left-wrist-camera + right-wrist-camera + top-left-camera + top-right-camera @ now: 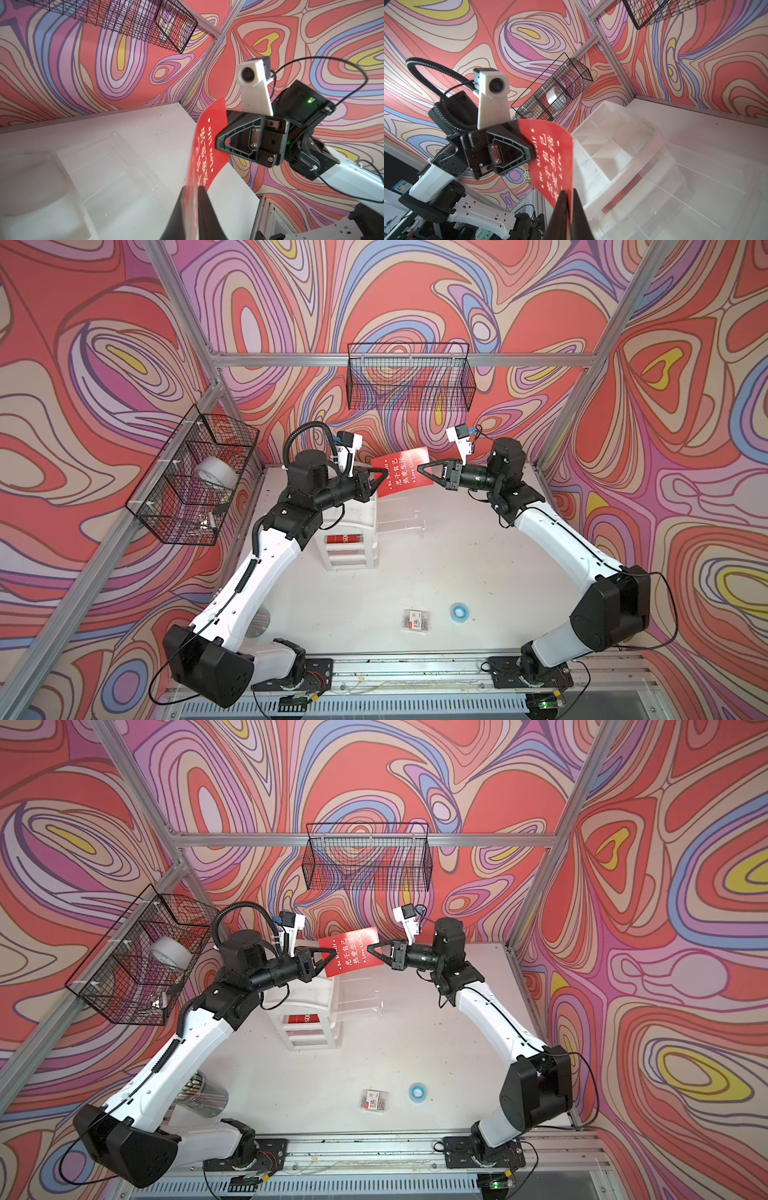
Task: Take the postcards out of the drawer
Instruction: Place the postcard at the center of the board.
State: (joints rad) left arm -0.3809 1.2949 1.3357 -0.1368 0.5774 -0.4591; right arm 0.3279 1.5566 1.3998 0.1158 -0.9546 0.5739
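Postcard [401, 472] is pinched by right gripper [419, 470]; left gripper [379, 481] (hold unclear) should release fully before right pulls away

The left arm [232, 601] and right arm [552, 531] wore glossy white shells between bulky black joints. A ribbed black hose [297, 437] arched off the left one, and a thin black cable [670, 614] trailed off the right. The left gripper [376, 485] and right gripper [420, 471] had black triangular fingers with silver screws. Each carried a white camera mount [253, 89]. A green light [309, 101] glowed.
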